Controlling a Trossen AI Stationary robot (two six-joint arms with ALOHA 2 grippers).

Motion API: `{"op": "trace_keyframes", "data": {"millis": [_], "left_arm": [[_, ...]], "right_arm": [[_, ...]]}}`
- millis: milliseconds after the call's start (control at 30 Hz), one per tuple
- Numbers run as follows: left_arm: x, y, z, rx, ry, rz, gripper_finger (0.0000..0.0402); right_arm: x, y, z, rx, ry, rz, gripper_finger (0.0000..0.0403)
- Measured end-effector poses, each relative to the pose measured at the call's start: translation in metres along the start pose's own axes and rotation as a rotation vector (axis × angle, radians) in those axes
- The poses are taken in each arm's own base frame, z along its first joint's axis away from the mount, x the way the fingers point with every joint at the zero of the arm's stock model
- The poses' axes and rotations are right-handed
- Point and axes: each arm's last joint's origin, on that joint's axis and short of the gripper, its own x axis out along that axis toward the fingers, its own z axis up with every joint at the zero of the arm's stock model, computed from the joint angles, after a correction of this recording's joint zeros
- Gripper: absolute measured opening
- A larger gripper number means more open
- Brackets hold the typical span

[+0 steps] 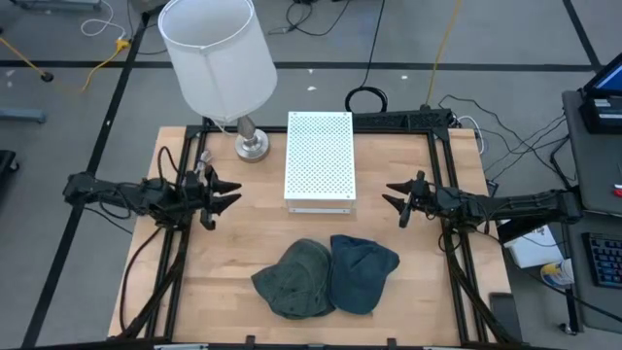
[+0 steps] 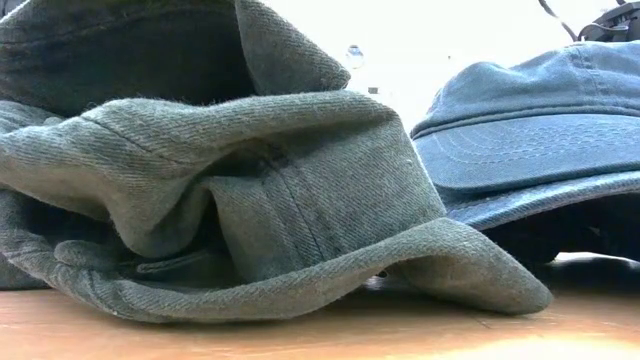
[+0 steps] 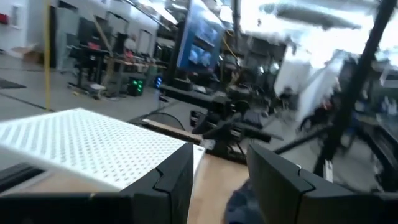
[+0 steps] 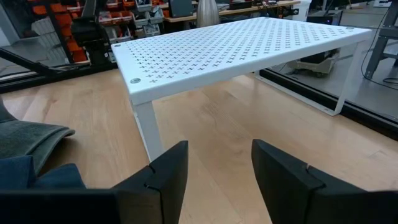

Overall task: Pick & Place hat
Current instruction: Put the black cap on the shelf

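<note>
Crumpled green hat (image 2: 230, 200), filling the low view, lies touching the blue cap (image 2: 540, 150) to its right; seen from above, the pair sits on the bench (image 1: 194, 282) near its front edge, about midway between the side edges, green hat (image 1: 294, 278) on the left, blue cap (image 1: 362, 272) on the right. Behind them stands a white perforated shelf (image 1: 320, 160), and a lamp (image 1: 220, 68) occupies the back left corner.

Both grippers hover empty, jaws parted: left gripper (image 1: 225, 194) beside the left edge, right gripper (image 1: 396, 197) beside the right edge, each well apart from the hats.

I judge both hats light, soft and floppy; the green one has collapsed into folds, so a pinch on loose cloth would likely lift only a drape. The brim looks the stiffest part. I would grasp the blue cap at its brim, or the green hat at a thick folded ridge, closing firmly, since twill can slip.
</note>
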Motion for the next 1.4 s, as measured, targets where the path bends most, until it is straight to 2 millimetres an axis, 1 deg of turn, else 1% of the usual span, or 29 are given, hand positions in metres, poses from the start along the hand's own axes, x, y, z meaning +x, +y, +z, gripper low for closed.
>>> {"op": "trace_keyframes", "data": {"millis": [200,400,633,967,1067,1167,1300,1400], "left_arm": [[0.01,-0.016,0.041,0.123,0.18,-0.018,0.0152],[0.031,-0.036,0.075,0.182,0.327,-0.032,0.0152],[0.057,-0.06,0.105,0.255,0.483,-0.056,0.0152],[0.079,-0.092,0.143,0.24,0.825,-0.007,0.0152],[0.086,-0.1,0.15,0.221,0.922,0.023,0.0152],[0.092,-0.107,0.152,0.196,1.037,0.032,0.0152],[0.098,-0.113,0.148,0.134,1.205,0.055,0.0152],[0.102,-0.118,0.14,0.092,1.319,0.051,0.0152]], "right_arm": [[0.0,0.0,0.0,0.0,0.0,0.0,0.0169],[0.0,0.0,0.0,0.0,0.0,0.0,0.0169],[0.0,0.0,0.0,0.0,0.0,0.0,0.0169],[0.0,0.0,0.0,0.0,0.0,0.0,0.0169],[0.0,0.0,0.0,0.0,0.0,0.0,0.0169],[0.0,0.0,0.0,0.0,0.0,0.0,0.0169],[0.0,0.0,0.0,0.0,0.0,0.0,0.0169],[0.0,0.0,0.0,0.0,0.0,0.0,0.0169]]}}
